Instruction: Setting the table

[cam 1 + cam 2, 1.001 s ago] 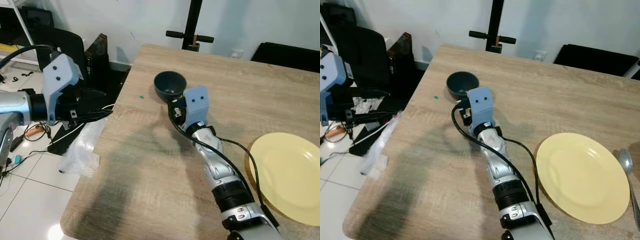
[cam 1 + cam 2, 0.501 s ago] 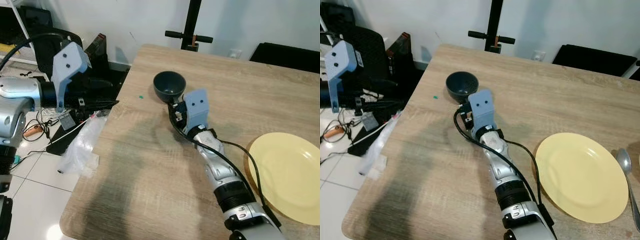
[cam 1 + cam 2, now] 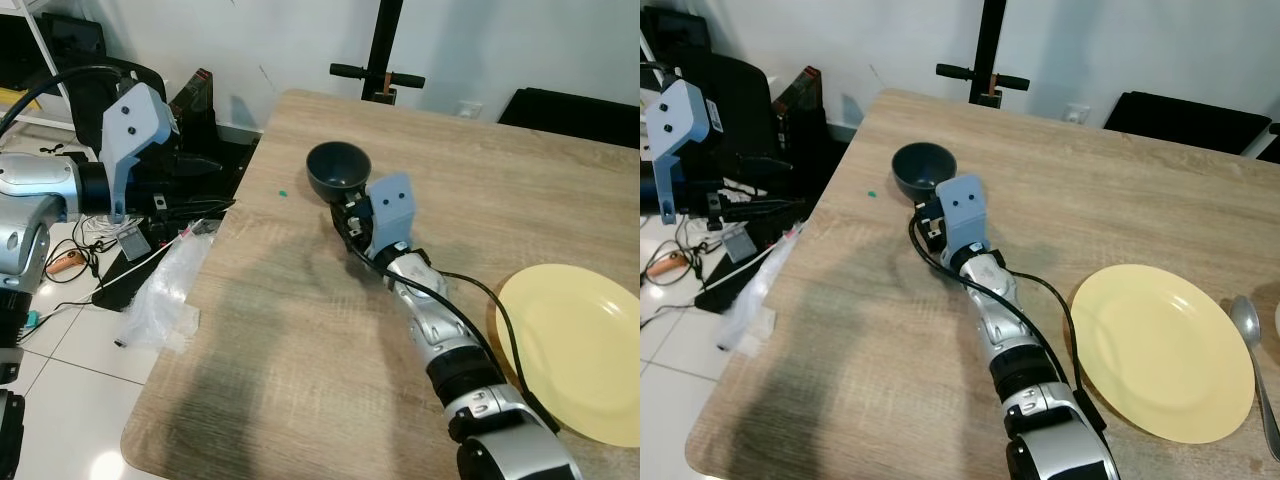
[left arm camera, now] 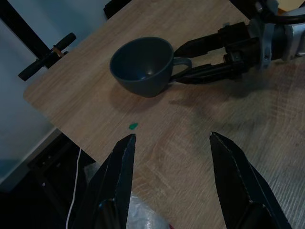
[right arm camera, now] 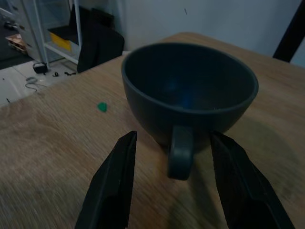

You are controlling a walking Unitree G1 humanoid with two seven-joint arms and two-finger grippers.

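A dark grey cup [image 3: 338, 170] stands upright near the far left part of the wooden table [image 3: 300, 330], its handle [image 5: 180, 151] turned toward my right arm. My right gripper [image 4: 202, 59] is open, with one finger on each side of the handle and not closed on it. My left gripper [image 4: 174, 183] is open too, held off the table's left edge over the floor and pointing at the cup. A yellow plate [image 3: 575, 350] lies at the near right, with a spoon [image 3: 1252, 345] beside it.
A small green speck [image 3: 283, 193] lies on the table left of the cup. Beyond the left edge are a black chair [image 3: 135, 95], cables and a crumpled plastic bag [image 3: 165, 295] on the tiled floor. A black stand [image 3: 382, 70] rises behind the table's far edge.
My left arm has moved only a little. My right gripper has crept slightly closer to the cup's handle.
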